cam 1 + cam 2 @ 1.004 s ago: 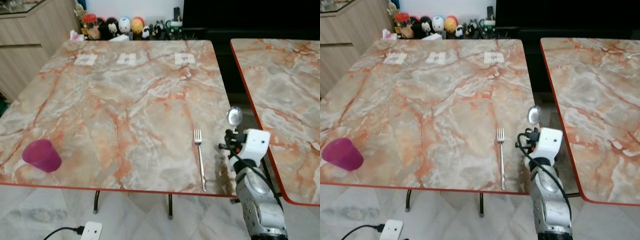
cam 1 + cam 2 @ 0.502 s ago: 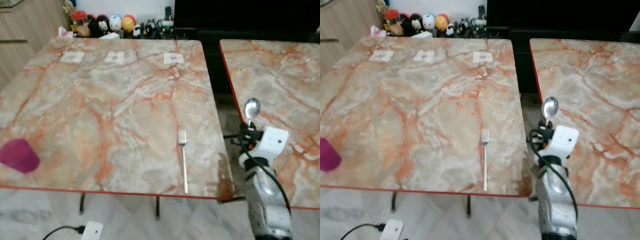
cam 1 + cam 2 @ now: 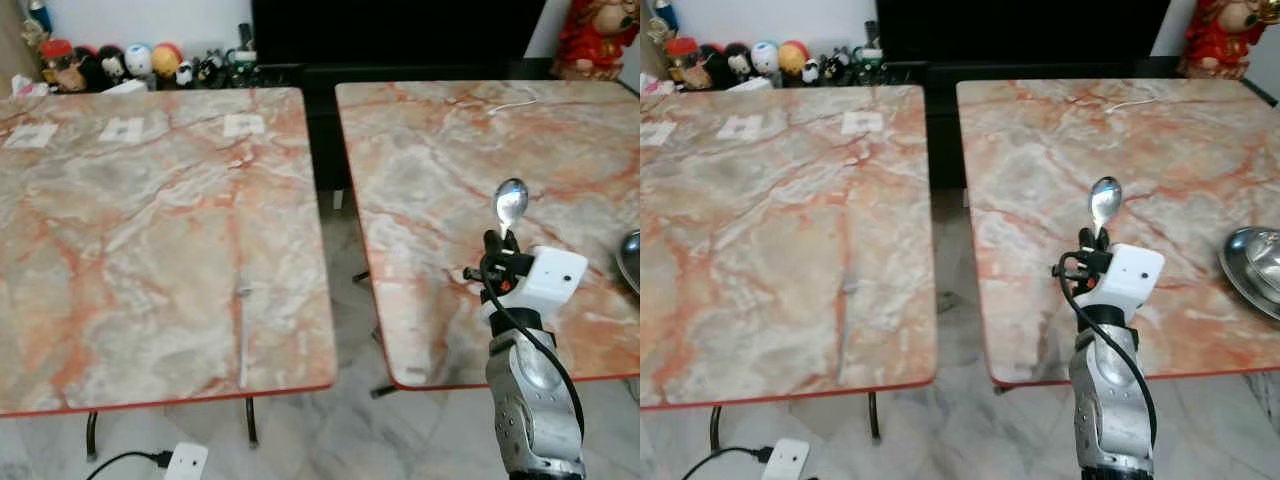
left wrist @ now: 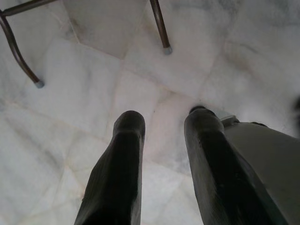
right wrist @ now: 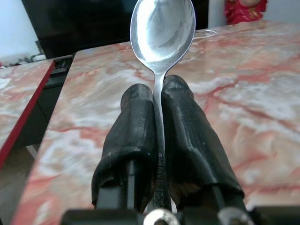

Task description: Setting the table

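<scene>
The spoon [image 5: 162, 33] is held nearly level, bowl foremost, its handle pinched between the two black fingers of the right gripper [image 5: 158, 93], which is clenched tight on it; the gripper is raised over the near part of the right-hand marble table [image 3: 450, 150], bowl tip pointing toward the far side. On the left-hand table [image 3: 120, 220] a fork [image 3: 243, 330] lies flat near the front edge, tines away from me; three white paper labels [image 3: 243, 124] sit in a row toward its far side. A metal bowl [image 3: 1252, 265] rests on the right table, to the right of the spoon; I cannot tell what it holds. The left gripper [image 4: 164, 126] hangs over the pale tiled floor [image 4: 84, 93], fingers parted, grasping nothing.
</scene>
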`<state>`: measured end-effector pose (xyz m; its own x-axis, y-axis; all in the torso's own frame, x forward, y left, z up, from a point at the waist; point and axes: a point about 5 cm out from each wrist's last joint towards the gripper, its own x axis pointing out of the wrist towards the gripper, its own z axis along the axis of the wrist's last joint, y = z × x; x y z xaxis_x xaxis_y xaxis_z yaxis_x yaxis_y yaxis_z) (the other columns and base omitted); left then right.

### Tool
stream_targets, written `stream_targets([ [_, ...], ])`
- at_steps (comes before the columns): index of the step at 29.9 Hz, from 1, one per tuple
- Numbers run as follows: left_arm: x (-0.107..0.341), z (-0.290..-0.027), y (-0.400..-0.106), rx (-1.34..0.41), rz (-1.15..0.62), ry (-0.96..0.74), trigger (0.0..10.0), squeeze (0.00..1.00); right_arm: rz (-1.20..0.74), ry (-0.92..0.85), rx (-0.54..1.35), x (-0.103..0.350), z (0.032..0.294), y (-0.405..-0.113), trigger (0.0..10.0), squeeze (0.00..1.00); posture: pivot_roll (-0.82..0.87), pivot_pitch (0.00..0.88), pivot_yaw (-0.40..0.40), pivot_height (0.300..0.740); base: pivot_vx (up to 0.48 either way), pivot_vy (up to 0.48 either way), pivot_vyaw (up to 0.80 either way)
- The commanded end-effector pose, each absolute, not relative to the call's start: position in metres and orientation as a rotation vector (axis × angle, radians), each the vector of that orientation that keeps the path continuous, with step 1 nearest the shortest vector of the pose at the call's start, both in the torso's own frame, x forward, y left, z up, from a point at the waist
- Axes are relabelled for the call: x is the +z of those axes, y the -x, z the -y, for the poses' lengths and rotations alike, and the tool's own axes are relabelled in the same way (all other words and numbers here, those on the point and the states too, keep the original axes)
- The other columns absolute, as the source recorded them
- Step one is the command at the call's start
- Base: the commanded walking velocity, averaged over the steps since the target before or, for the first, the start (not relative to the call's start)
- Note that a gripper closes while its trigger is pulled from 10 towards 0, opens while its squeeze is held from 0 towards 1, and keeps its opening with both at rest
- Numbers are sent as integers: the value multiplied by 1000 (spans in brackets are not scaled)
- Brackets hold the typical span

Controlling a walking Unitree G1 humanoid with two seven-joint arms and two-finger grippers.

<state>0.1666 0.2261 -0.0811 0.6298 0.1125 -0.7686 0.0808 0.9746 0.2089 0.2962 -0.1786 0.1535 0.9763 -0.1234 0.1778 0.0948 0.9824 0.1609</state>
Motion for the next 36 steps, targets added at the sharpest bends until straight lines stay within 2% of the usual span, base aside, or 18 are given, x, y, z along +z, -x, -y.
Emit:
stream_targets([
  [1,-86,-223,-158,15,-933,-222,10000,0,207,-142,-119,157,184,-294,10000,0,-93,99,26,740,0,-446,0],
  [8,-86,-223,-158,15,-932,-223,10000,0,220,-131,-129,161,187,-295,10000,0,-98,100,29,740,0,-446,0],
  [25,-86,-223,-158,11,-932,-228,10000,0,239,-84,-233,166,216,-290,10000,0,-104,107,34,740,0,-444,0],
  [29,-86,-224,-158,20,-934,-224,10000,0,246,-62,-257,170,225,-289,10000,0,-107,108,37,740,0,0,0],
  [31,-86,-223,-159,18,-934,-225,10000,0,220,-29,-294,172,242,-292,10000,0,-112,107,38,740,0,0,0],
  [36,-86,-221,-160,15,-933,-222,10000,0,166,-6,-277,170,251,-300,10000,0,-111,106,37,740,0,0,0],
])
